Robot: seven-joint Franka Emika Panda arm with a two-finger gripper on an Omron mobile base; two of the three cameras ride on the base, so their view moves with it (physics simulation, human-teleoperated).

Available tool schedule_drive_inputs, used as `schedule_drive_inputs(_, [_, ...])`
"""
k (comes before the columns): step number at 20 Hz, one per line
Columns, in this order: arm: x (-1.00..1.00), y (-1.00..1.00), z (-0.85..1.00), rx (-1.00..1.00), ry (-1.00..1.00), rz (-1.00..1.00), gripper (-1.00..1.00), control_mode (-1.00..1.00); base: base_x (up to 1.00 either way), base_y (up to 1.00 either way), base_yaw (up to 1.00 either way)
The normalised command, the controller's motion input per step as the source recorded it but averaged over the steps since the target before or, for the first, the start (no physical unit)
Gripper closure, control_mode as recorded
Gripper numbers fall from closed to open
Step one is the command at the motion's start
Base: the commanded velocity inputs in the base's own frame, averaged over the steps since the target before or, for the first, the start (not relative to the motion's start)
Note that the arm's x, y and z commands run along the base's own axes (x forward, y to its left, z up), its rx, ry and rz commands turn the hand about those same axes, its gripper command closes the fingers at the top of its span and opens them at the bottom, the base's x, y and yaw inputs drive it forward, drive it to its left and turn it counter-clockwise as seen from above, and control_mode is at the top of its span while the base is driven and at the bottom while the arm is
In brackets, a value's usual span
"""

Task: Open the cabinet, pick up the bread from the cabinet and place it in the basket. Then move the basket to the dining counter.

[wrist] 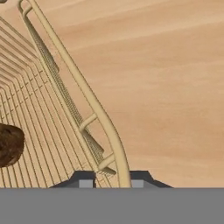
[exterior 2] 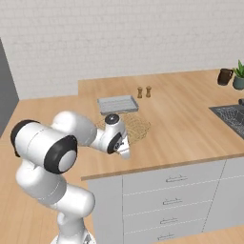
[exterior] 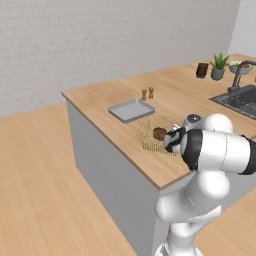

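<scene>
We see the basket (exterior: 156, 133) sitting on the wood bench (exterior: 100, 97) of the island, with the bread (exterior: 159, 133) already inside it. So the carry looks done and the step in hand is likely letting go of the basket, or re-gripping it.

The tool (wrist: 112, 180) is right at the basket's near rim – in the hand view the tan rim bar (wrist: 98, 114) runs straight up from between the two dark fingertips (wrist: 85, 179), one tip on each side of it. Whether the tips pinch the bar or are just off it, we cannot tell.

Key relation: the rim's long line runs away from the tool, slanting up and left in the hand view – the bread lies to the tool's left, inside the mesh, well apart from the tips. Bare bench is to the tool's right. Any retreat should probably go straight back off the rim, not sideways into the wire.

A grey tray (exterior: 131, 109) sits just beyond the basket.
</scene>
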Motion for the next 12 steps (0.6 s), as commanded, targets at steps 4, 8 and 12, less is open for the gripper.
schedule_drive_inputs(4, [0.01,-0.03,0.17,0.0,-0.03,0.04,-1.0,-1.0,0.0,0.0,0.0])
schedule_drive_inputs(8, [-0.35,0.0,0.66,0.0,-0.19,0.1,-1.0,-1.0,0.0,0.0,0.0])
schedule_drive_inputs(12, [-0.49,0.0,0.75,-0.01,-0.21,0.09,-1.0,-1.0,0.0,0.0,0.0])
